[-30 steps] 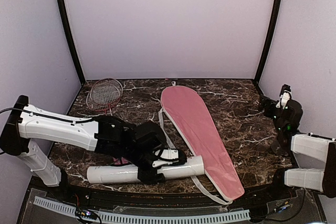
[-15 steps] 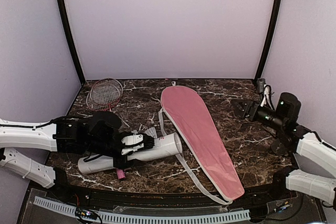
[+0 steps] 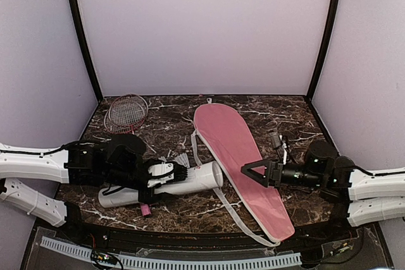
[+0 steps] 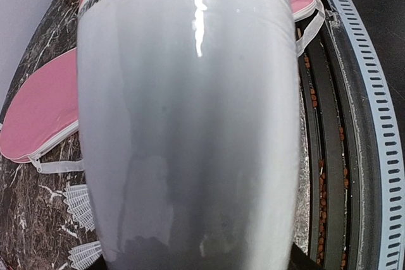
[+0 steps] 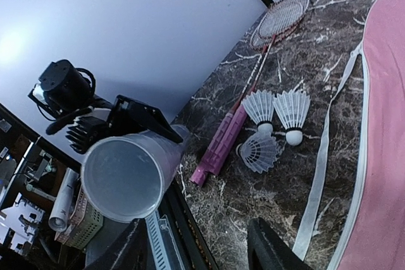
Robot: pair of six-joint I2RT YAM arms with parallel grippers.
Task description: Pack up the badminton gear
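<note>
My left gripper (image 3: 166,177) is shut on the long white tube (image 3: 197,179) and holds it tilted at the front left. The tube fills the left wrist view (image 4: 190,124) and hides the fingers. In the right wrist view its open mouth (image 5: 120,178) faces the camera. Three white shuttlecocks (image 5: 261,109) lie on the marble beside the pink racket handles (image 5: 221,143). The red racket heads (image 3: 125,113) lie at the back left. My right gripper (image 3: 253,173) is open and empty over the pink bag (image 3: 237,150); its fingers frame the right wrist view (image 5: 202,248).
The bag's white strap (image 5: 323,156) trails on the marble between the bag and the shuttlecocks. A slotted cable rail (image 3: 171,260) runs along the table's front edge. Black corner posts (image 3: 81,36) and pale walls close in the back and sides.
My right arm has swung from the right rear inward over the bag. My left arm has moved slightly left and up with the tube.
</note>
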